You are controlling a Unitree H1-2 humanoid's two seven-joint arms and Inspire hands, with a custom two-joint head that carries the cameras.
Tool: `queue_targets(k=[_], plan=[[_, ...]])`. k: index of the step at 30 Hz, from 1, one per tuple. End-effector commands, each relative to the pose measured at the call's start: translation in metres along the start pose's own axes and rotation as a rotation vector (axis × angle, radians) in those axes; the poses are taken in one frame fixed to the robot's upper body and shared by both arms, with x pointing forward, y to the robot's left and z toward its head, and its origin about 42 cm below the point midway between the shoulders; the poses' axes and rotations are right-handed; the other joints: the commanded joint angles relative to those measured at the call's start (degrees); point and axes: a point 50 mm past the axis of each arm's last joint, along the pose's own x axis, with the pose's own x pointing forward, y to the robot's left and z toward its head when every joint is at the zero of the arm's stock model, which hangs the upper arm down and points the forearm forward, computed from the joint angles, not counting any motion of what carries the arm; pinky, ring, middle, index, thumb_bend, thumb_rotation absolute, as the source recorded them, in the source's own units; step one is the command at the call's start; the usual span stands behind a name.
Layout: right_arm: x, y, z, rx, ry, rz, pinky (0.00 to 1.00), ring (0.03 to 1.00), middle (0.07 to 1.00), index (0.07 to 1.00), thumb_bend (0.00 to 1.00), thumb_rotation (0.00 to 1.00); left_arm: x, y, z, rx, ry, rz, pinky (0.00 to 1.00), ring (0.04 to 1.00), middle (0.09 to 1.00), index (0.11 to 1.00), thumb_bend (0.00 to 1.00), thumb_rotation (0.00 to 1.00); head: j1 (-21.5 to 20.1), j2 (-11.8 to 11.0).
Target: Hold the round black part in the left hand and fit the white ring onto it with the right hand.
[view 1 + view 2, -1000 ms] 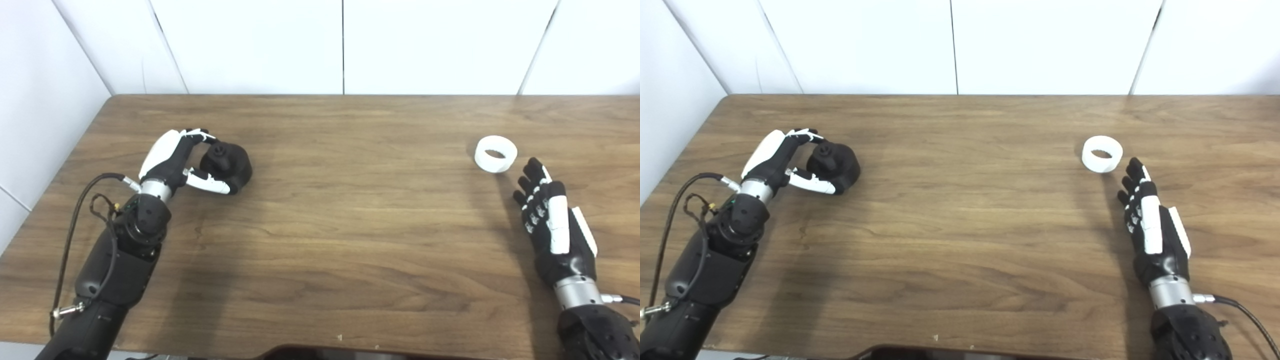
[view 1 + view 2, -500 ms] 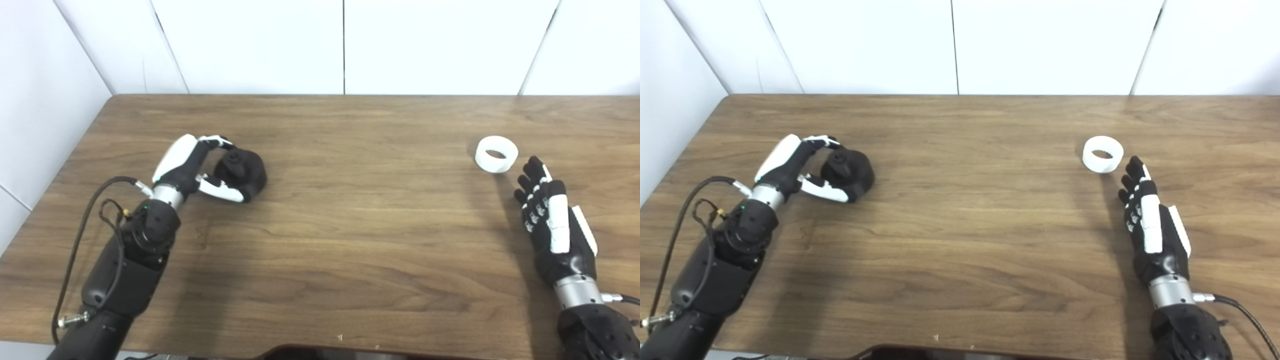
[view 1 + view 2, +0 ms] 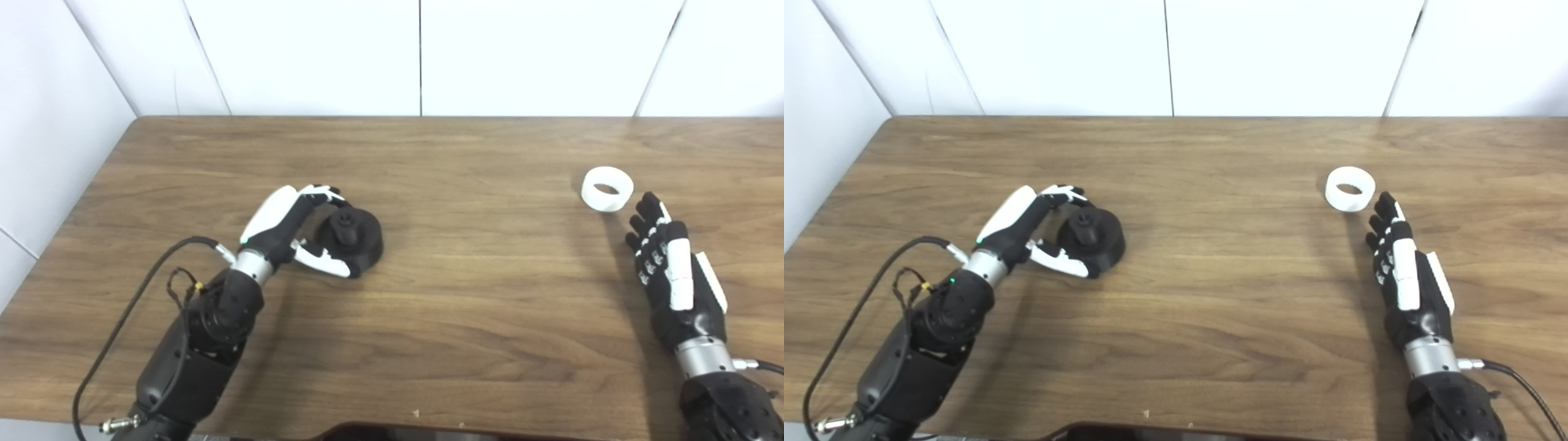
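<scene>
The round black part (image 3: pixel 354 235), a squat disc with a small knob on top, sits left of the table's centre. My left hand (image 3: pixel 293 231) is cupped around it, fingers curled over its far side and thumb along its near side. The white ring (image 3: pixel 607 188) lies flat on the table at the right, hole upward. My right hand (image 3: pixel 670 275) rests just below and right of the ring, open with fingers straight and pointing toward it, fingertips a short gap from it.
The wooden table (image 3: pixel 465 294) runs to white walls behind and to the left. A black cable (image 3: pixel 131 306) loops beside my left forearm.
My left hand has carried the black part rightward and nearer, toward the table's middle. My right hand has barely moved; the ring has stayed put.
</scene>
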Motion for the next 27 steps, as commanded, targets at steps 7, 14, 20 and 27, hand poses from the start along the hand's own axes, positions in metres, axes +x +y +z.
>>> queue_targets(k=[7,14,20,27], plan=[[0.005,0.007,0.017,-0.004,-0.058,0.006,1.0,1.0,1.0,0.995,0.68,1.0,-0.018,-0.032,0.023,0.046,-0.095,-0.049,0.9,0.981,0.913,0.654,0.91,0.17,-1.3,0.2],[0.006,0.01,0.016,-0.008,-0.067,0.009,1.0,1.0,0.999,0.997,0.68,1.0,-0.028,-0.056,0.039,0.055,-0.171,-0.063,0.89,0.987,0.91,0.658,0.93,0.16,-2.6,0.1],[0.007,0.014,0.016,-0.001,-0.07,0.014,1.0,1.0,1.0,0.998,0.67,1.0,-0.033,-0.074,0.052,0.071,-0.198,-0.071,0.86,0.991,0.909,0.669,0.94,0.19,-3.4,-0.2],[0.007,0.017,0.016,-0.01,-0.065,0.014,1.0,1.0,1.0,1.0,0.66,1.0,-0.034,-0.084,0.059,0.05,-0.204,-0.06,0.84,0.98,0.908,0.672,0.93,0.2,-4.0,-0.6]])
